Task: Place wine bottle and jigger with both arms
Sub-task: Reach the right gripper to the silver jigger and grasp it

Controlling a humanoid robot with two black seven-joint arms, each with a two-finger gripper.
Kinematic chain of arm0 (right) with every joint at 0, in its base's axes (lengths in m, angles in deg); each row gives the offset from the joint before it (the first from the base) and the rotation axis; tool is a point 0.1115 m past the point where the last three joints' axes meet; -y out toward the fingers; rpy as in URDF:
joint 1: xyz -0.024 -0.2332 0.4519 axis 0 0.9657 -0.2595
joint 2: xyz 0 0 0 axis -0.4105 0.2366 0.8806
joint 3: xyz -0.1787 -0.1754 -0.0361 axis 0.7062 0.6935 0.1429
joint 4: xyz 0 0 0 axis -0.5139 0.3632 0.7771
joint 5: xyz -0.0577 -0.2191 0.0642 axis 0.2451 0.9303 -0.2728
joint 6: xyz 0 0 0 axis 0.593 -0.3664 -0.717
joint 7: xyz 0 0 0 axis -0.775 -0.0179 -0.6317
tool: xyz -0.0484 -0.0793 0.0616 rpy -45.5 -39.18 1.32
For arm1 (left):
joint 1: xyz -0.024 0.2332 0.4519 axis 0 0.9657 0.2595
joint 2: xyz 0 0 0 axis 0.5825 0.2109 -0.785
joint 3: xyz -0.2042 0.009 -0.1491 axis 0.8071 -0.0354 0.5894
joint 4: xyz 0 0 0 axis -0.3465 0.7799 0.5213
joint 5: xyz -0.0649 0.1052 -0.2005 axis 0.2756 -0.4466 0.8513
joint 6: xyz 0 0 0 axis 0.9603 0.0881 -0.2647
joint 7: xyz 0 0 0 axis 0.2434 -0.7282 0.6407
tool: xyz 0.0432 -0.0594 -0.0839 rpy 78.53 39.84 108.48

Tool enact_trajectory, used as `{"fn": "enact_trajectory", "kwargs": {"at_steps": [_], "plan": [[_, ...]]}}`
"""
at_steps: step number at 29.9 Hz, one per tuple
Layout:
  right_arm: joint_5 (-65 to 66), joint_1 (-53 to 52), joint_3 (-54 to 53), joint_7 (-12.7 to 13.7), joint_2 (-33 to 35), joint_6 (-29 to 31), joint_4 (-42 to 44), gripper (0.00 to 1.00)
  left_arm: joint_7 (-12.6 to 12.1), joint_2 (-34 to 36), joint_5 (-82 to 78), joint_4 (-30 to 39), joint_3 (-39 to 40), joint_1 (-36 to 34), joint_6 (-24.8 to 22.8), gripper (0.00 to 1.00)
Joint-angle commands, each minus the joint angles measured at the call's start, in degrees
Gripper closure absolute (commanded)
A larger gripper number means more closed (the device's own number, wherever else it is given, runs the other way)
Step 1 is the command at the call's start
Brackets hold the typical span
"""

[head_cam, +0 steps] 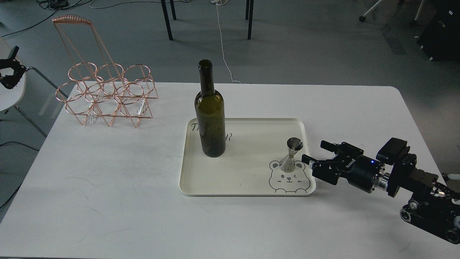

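The wine bottle point(210, 118), dark olive-green and without a label, stands upright on the left part of a cream tray point(248, 180). The jigger point(291, 155), small and steel, stands upright at the tray's right side, on a printed bear. My right gripper point(312, 151) comes in from the right, low over the table. It is open, its fingers pointing left, just right of the jigger and not touching it. A small dark part at the far left edge, off the table, looks like my left gripper point(9, 73); its fingers cannot be told apart.
A copper wire bottle rack point(104, 94) with a tall handle stands at the table's back left. The white table point(107, 187) ends near the right arm's base. Chair and table legs stand on the floor behind.
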Motion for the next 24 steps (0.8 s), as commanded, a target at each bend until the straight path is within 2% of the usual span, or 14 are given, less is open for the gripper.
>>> {"fn": "enact_trajectory", "kwargs": {"at_steps": [1,8,13,24], "plan": [[0.1,-2.2,3.3,0.0,-3.2,-1.5,2.4,0.07,0.0,0.2,0.0,-0.1,0.0,0.0,0.0,0.01],[0.3,-5.8,6.6,0.0,-8.4,-2.6,6.4,0.29,1.3,0.2,0.0,-0.2,0.0,0.0,0.0,0.01],[0.3,-7.9,8.8,0.0,-9.5,-2.7,7.3,0.39,1.3,0.2,0.0,-1.1,0.0,0.0,-0.1,0.01],[2.0,-7.3,9.3,0.0,-8.1,-3.2,7.3,0.43,1.3,0.5,0.0,-1.5,0.0,0.0,-0.1,0.01]]}}
